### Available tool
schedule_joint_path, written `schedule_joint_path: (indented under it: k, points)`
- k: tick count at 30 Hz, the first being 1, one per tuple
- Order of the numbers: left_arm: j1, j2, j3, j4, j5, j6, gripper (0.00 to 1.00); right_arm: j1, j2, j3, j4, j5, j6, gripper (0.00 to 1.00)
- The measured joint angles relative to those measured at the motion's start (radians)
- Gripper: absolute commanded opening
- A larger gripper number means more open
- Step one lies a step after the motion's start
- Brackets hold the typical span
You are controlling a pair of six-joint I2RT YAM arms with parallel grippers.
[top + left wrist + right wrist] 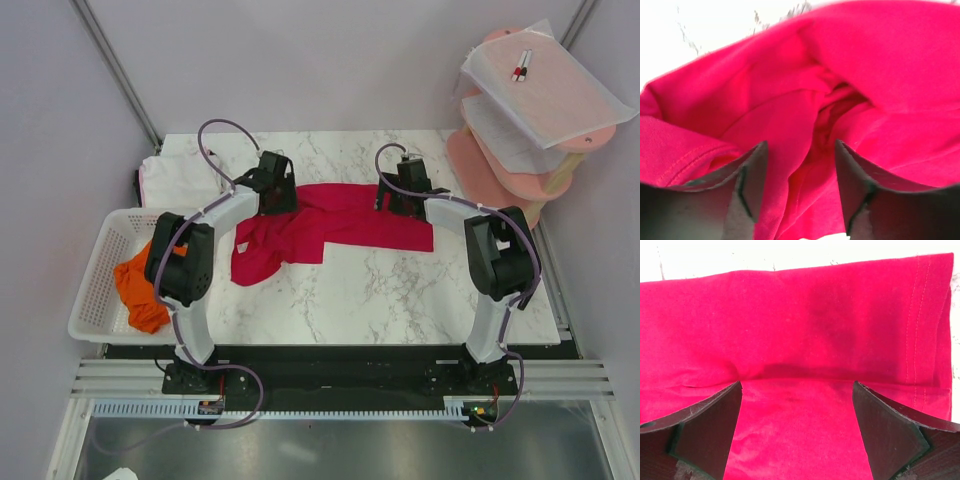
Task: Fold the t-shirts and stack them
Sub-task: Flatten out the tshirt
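Marble desk [400,290], red t-shirt [350,225] spread across the frame's upper middle.
Left jaws half-open astride a bunched fold at its left; right jaws wide open over its flat right end, empty.

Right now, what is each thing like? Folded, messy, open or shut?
red t-shirt: unfolded, rumpled on the table.
orange t-shirt: bunched up in the basket.
white t-shirt: lying at the table's far left corner; can't tell if it's folded.
basket: holds the orange t-shirt.
left gripper: jaws apart, red cloth bunched between them.
right gripper: wide open, low over the red t-shirt.
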State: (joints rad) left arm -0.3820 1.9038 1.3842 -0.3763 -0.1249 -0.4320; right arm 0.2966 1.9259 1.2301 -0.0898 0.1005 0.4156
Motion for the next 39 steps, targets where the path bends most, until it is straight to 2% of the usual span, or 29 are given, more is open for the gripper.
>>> schedule_joint_path:
  k: [2, 3, 4, 7, 14, 19, 25, 28, 34, 39]
  points:
    - [0.000, 0.008, 0.000, -0.022, -0.002, 0.005, 0.57, -0.001, 0.008, 0.005, 0.000, -0.001, 0.000, 0.98]
    - [0.000, 0.009, 0.000, -0.031, -0.003, 0.005, 0.50, -0.001, 0.009, 0.006, -0.001, 0.000, 0.000, 0.98]
    - [0.000, 0.009, 0.000, -0.042, -0.005, 0.005, 0.31, -0.002, 0.010, 0.008, -0.001, -0.001, 0.001, 0.98]
    - [0.000, 0.009, 0.000, -0.057, -0.020, 0.007, 0.02, -0.004, 0.015, 0.019, 0.000, -0.003, 0.003, 0.98]
    - [0.000, -0.022, -0.014, -0.086, -0.058, 0.014, 0.02, -0.006, 0.020, 0.028, 0.000, -0.017, 0.007, 0.98]
    - [0.000, -0.166, -0.061, -0.109, -0.120, 0.014, 0.02, -0.006, 0.020, 0.028, 0.000, -0.017, 0.007, 0.98]
    - [0.005, -0.304, -0.036, -0.107, -0.225, 0.030, 0.02, -0.006, 0.020, 0.028, 0.000, -0.018, 0.008, 0.98]
    - [0.012, -0.276, 0.013, -0.105, -0.250, 0.044, 0.02, -0.009, 0.020, 0.028, 0.002, -0.025, 0.014, 0.98]
    - [0.026, -0.072, 0.170, -0.114, -0.288, 0.075, 0.02, -0.039, 0.020, 0.028, 0.024, -0.056, 0.038, 0.98]
    - [0.051, 0.057, 0.251, -0.140, -0.296, 0.091, 0.02, -0.111, 0.020, 0.028, 0.039, -0.096, 0.074, 0.98]
